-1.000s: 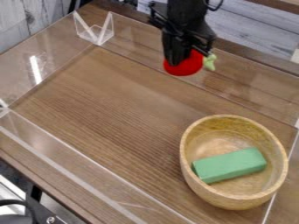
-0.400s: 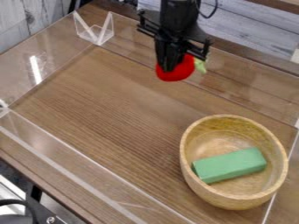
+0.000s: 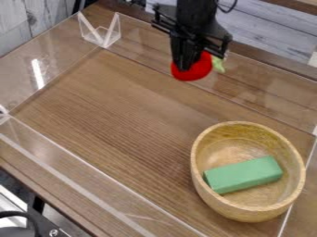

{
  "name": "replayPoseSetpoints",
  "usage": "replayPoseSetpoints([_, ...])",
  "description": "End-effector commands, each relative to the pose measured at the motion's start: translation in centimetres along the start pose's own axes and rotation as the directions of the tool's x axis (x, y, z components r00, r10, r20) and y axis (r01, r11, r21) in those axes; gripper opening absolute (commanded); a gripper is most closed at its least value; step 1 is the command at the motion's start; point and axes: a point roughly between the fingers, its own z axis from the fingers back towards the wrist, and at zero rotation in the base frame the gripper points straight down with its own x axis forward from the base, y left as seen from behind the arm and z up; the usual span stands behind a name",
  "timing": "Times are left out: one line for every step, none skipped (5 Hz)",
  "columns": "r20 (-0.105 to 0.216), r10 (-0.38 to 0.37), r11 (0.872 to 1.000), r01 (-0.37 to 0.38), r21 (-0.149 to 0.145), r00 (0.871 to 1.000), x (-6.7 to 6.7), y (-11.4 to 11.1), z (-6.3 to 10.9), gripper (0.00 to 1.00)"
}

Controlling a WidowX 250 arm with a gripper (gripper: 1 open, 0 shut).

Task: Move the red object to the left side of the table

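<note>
At the far edge of the table (image 3: 111,111), my end effector (image 3: 192,61) hangs straight down with its black fingers clamped on the red object (image 3: 191,70), which I judge is held just above the wood rather than resting on it, though the gap is hard to read from this angle. Compared with a second ago the toy sits at almost the same spot, having swung slightly toward the left of the view and back again, so I read the carry as barely begun: the object remains near the back wall, right of centre, with the whole left side yet to cross. The toy is small, rounded and red, with a yellow-green leafy tip (image 3: 220,65) poking out on its right. The table is light brown wood grain, smooth, ringed by low clear acrylic walls (image 3: 50,157) that catch the light. Well apart, at front right, a round pale wooden bowl (image 3: 209,146) holds a flat green rectangular block (image 3: 244,174), matte and untouched.
</note>
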Motion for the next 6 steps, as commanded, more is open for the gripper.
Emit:
replayPoseSetpoints([0.032, -0.091, 0.996, 0.091, -0.009, 0.995, 0.2, -0.5, 0.0, 0.0])
replayPoseSetpoints([0.016, -0.028, 1.0, 0.028, -0.001, 0.999, -0.2, 1.4, -0.7, 0.0])
replayPoseSetpoints([0.007, 0.047, 0.999, -0.047, 0.007, 0.999, -0.5, 3.3, -1.1, 0.0])
replayPoseSetpoints([0.009, 0.167, 0.985, -0.167, 0.034, 0.986, -1.0, 6.8, -0.7, 0.0])
replayPoseSetpoints([0.001, 0.309, 0.949, -0.308, 0.069, 0.951, -1.9, 11.8, -1.3, 0.0])
replayPoseSetpoints([0.009, 0.383, 0.92, -0.382, 0.086, 0.924, -1.1, 14.4, -1.4, 0.0])
